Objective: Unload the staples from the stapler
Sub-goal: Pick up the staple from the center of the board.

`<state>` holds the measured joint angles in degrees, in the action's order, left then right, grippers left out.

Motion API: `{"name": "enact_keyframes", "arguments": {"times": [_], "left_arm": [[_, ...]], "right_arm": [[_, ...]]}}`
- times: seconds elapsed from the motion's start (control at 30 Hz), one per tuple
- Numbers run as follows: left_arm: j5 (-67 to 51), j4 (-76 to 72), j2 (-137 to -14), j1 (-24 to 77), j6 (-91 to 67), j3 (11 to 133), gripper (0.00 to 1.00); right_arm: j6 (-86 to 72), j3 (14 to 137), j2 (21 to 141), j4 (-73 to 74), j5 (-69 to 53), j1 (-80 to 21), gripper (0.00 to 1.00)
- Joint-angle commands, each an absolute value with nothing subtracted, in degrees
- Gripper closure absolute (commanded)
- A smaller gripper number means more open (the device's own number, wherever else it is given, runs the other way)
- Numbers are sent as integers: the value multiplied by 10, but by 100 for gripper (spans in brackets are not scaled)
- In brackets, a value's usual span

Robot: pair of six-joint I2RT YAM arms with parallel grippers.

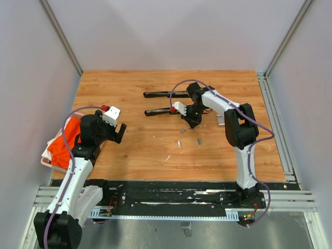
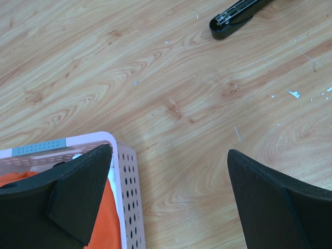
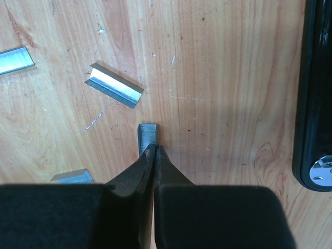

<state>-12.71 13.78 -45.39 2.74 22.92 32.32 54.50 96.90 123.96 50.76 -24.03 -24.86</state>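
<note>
On the tabletop (image 1: 129, 155) the stapler (image 1: 161, 94) lies open at the far side. The left end effector (image 2: 168, 153) hangs wide open and empty. The right end effector (image 3: 154, 150) is fully closed, its tips touching one strip. Several staples (image 3: 113, 85) lie out just near the stapler, so little seems left.

We see a pink basket (image 2: 127, 192) with holes in its walls at the left edge of the wooden table (image 1: 155, 88). In it lies an orange cloth (image 1: 58, 147), with something white beside it.
</note>
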Motion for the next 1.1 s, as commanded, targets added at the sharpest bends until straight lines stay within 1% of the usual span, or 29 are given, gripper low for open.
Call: {"name": "enact_keyframes", "arguments": {"times": [0.0, 0.4, 0.8, 1.07], "left_arm": [[-133, 125, -455, 24, 233, 320, 2], [-135, 126, -455, 24, 234, 320, 2], [-134, 126, -456, 24, 233, 320, 2], [-133, 125, -460, 24, 234, 320, 2]], "right_arm": [[564, 979, 1204, 529, -251, -249, 100], [637, 969, 1150, 540, -226, -189, 99], [715, 961, 1152, 548, -185, -123, 99], [756, 948, 1157, 545, -145, -110, 99]]}}
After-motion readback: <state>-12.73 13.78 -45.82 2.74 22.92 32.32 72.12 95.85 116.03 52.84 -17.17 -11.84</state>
